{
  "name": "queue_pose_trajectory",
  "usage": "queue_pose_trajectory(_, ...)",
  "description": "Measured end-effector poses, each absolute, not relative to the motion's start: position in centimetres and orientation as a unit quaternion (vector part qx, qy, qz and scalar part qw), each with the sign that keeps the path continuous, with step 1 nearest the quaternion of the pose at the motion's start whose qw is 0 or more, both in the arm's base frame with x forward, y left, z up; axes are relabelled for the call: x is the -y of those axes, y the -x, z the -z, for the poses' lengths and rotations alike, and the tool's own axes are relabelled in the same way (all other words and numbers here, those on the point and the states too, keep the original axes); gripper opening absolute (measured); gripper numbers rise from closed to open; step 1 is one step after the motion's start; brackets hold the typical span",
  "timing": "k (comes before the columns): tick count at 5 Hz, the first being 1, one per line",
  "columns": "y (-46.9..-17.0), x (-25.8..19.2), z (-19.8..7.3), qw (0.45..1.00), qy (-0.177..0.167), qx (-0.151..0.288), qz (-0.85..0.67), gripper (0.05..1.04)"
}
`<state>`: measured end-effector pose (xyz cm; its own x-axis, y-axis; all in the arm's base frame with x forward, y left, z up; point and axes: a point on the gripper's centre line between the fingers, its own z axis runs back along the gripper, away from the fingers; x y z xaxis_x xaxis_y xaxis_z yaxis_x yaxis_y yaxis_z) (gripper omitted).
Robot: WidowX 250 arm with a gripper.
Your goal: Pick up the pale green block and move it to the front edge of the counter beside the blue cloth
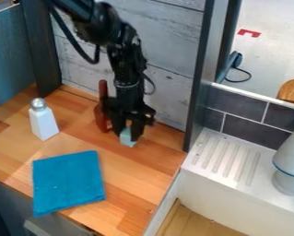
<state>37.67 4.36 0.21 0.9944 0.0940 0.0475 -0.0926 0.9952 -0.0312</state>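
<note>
The black gripper (128,135) hangs low over the wooden counter, near its back right, in front of the grey plank wall. Its fingers stand on either side of a small pale blue block (128,138), shut on it. Just left of and behind the gripper is a reddish-brown wooden object (101,113) with an upright handle. A white shaker with a silver top (44,120) stands farther left. Toward the front of the counter a blue cloth (68,181) lies flat.
To the right is a white sink with a ridged drainboard (226,159), beside dark tiles (254,120). A grey-white rounded object (291,161) stands at the right edge. A dark post (204,69) rises between counter and sink. The plank wall (167,46) bounds the counter's back.
</note>
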Motion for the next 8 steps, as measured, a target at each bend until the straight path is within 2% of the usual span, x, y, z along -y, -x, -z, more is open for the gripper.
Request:
queue_pose_trajectory(1, -36.9, -3.4, -5.2, 0.995, 0.039, 0.076, -0.041, 0.526)
queue_pose_trajectory(2, -34.4, -2.5, -7.4, 0.994, 0.053, 0.097, -0.01, 0.526)
queue_pose_trajectory(4, -27.7, -1.7, -4.8, 0.995, 0.007, 0.061, 0.074, 0.526)
queue_pose_trajectory(5, -24.3, -1.5, -2.7, 0.995, 0.004, 0.029, 0.097, 0.526)
queue_pose_trajectory(6, -22.6, 0.4, -1.5, 0.989, 0.005, 0.016, 0.15, 0.526)
queue_pose_trajectory(7, -21.6, 0.7, -0.2, 0.983, -0.012, 0.013, 0.181, 0.526)
queue_pose_trajectory(8, -22.0, 0.1, 2.3, 0.978, -0.049, -0.002, 0.202, 0.526)
